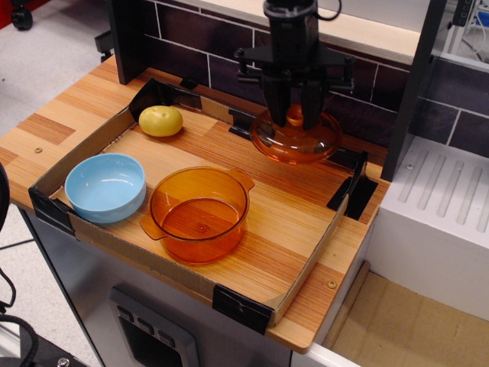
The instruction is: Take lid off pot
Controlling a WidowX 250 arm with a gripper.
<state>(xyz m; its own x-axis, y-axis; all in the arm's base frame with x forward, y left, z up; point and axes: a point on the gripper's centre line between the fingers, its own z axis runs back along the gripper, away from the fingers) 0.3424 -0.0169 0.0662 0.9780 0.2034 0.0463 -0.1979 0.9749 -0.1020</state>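
Above table point(306, 229): claw point(295, 116) clamping lid point(296, 139)

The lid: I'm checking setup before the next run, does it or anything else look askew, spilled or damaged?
Nothing stands out. The hand holds the lid by its knob at the tray's back right, roughly level. The pot sits upright and open; nothing is spilled.

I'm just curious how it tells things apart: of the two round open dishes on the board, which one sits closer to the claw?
The orange pot, see-through with two small side handles. The light blue bowl lies farther left of the gripper, which holds the lid.
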